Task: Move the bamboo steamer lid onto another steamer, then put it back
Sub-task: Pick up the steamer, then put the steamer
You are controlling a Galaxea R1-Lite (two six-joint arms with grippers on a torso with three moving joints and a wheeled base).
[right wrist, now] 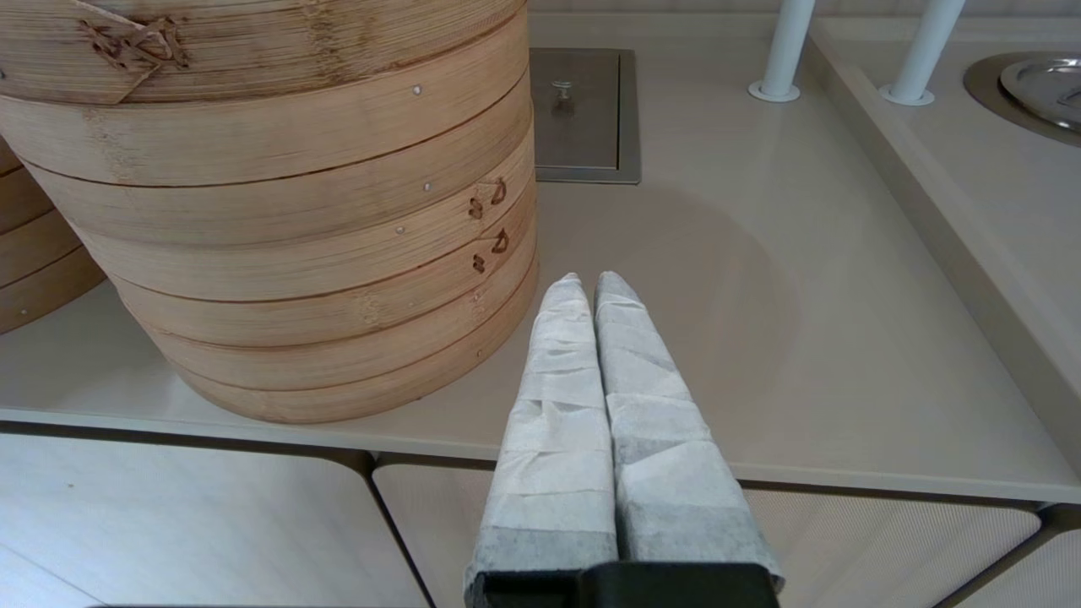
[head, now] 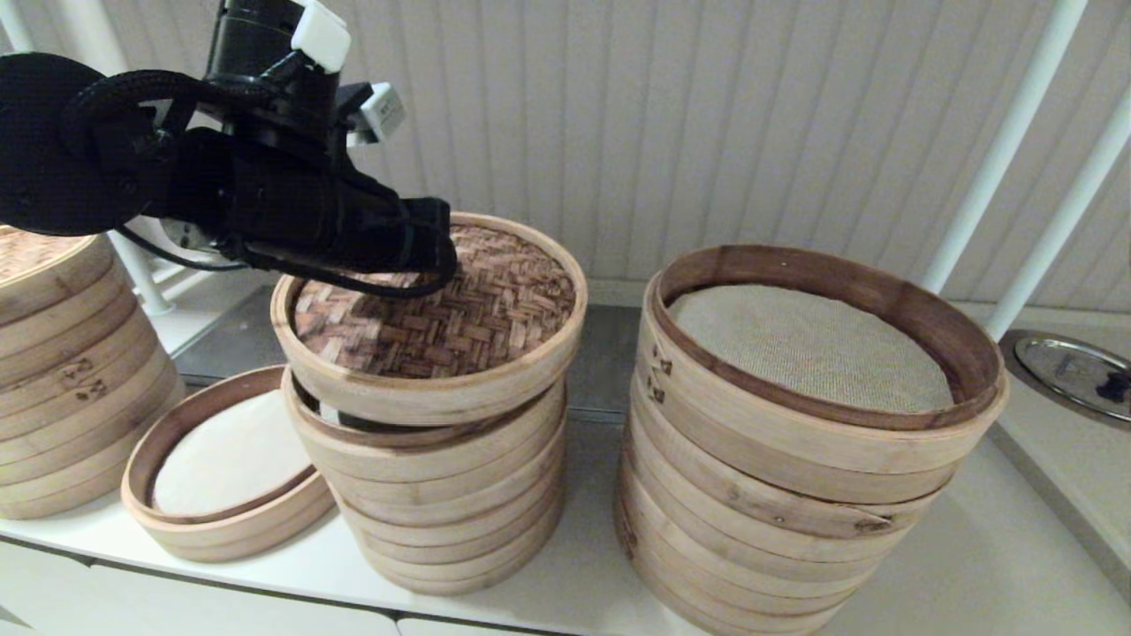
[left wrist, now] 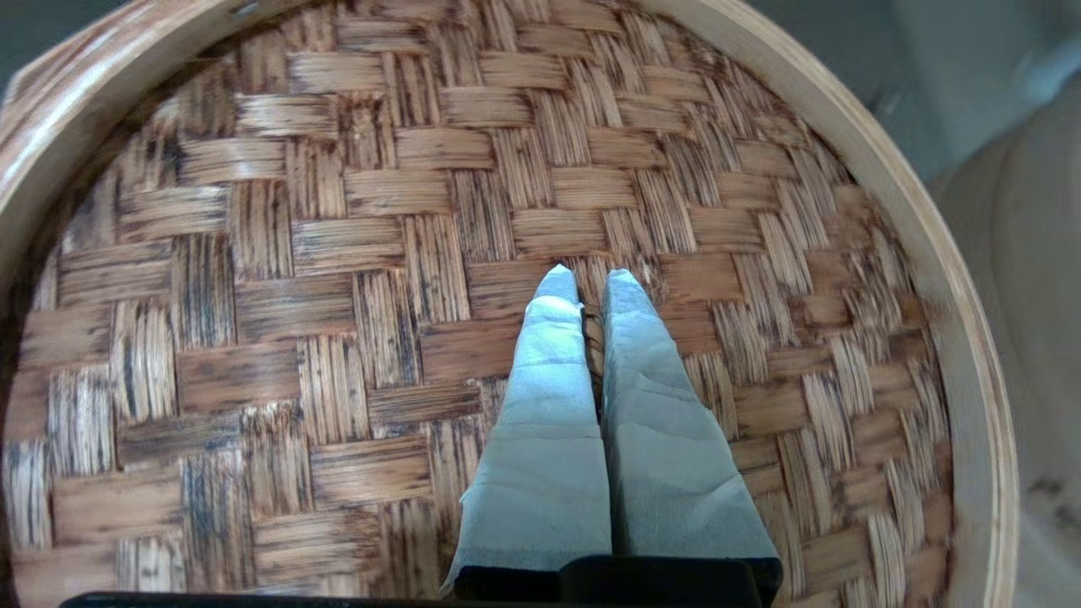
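Note:
The bamboo steamer lid (head: 477,309), brown basket-weave with a pale rim band, hangs tilted just above the middle steamer stack (head: 459,503). A dark gap shows under its left side. My left gripper (head: 435,254) reaches onto the lid's centre from the left. In the left wrist view the left gripper (left wrist: 591,283) is shut on the small loop knob (left wrist: 593,333), with the lid's weave (left wrist: 338,253) all around. The other steamer (head: 239,533), one shallow ring with a white liner, sits on the counter at the stack's left front. My right gripper (right wrist: 589,283) is shut and empty, low by the counter's front edge.
A wide tall stack with a grey mesh liner (head: 795,477) stands to the right, and beside the right gripper (right wrist: 296,211). A further stack (head: 62,371) stands at the far left. White posts (head: 998,150) and a metal dish (head: 1069,367) are at the back right.

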